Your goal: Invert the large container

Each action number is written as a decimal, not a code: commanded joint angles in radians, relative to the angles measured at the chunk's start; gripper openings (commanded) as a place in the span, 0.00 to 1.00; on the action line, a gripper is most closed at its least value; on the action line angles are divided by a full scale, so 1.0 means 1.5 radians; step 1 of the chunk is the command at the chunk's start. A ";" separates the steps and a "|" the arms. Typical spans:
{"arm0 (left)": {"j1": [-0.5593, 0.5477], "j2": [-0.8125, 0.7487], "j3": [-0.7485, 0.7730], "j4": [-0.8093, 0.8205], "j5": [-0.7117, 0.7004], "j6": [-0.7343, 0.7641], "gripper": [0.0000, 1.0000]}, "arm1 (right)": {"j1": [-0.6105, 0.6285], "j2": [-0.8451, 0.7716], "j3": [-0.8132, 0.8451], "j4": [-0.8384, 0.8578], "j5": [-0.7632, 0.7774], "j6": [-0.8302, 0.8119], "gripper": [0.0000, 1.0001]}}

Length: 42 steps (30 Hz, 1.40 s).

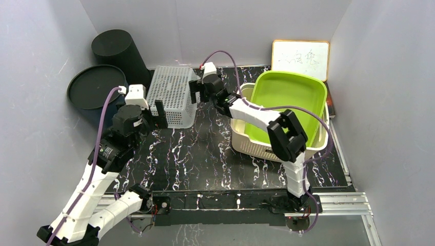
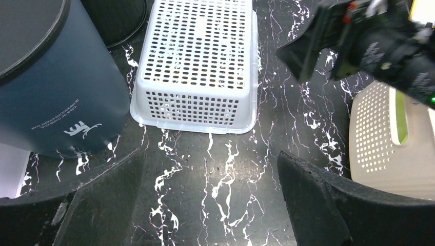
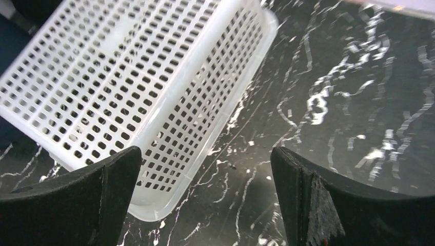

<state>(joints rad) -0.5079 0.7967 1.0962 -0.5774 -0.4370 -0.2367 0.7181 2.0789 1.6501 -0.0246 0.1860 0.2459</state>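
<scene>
Now | left end effector (image 2: 209,156) wide open, empty | right end effector (image 3: 205,154) likewise | white basket (image 1: 172,95) rim-down between them

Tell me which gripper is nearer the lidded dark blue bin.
Left. The left gripper hangs just right of the bin; the right gripper is at the right side of the white basket.

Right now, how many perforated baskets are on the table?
2. The white basket sits back centre-left. The cream basket sits on the right, with the green tray on top. No other shows, though the arms could hide a small one.
</scene>
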 commanded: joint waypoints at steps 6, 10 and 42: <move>-0.002 0.003 -0.002 0.006 0.002 -0.003 0.98 | -0.001 -0.219 -0.058 -0.032 0.234 -0.014 0.98; -0.002 0.006 -0.008 0.009 0.008 -0.003 0.98 | -0.002 -0.309 -0.115 -0.083 0.309 0.005 0.98; -0.002 0.017 -0.021 0.016 0.055 -0.024 0.98 | -0.055 -0.430 -0.363 -0.170 0.403 0.130 0.61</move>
<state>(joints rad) -0.5079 0.8360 1.0443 -0.5343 -0.3508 -0.2802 0.6373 1.4532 1.1080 -0.3557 0.8036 0.4244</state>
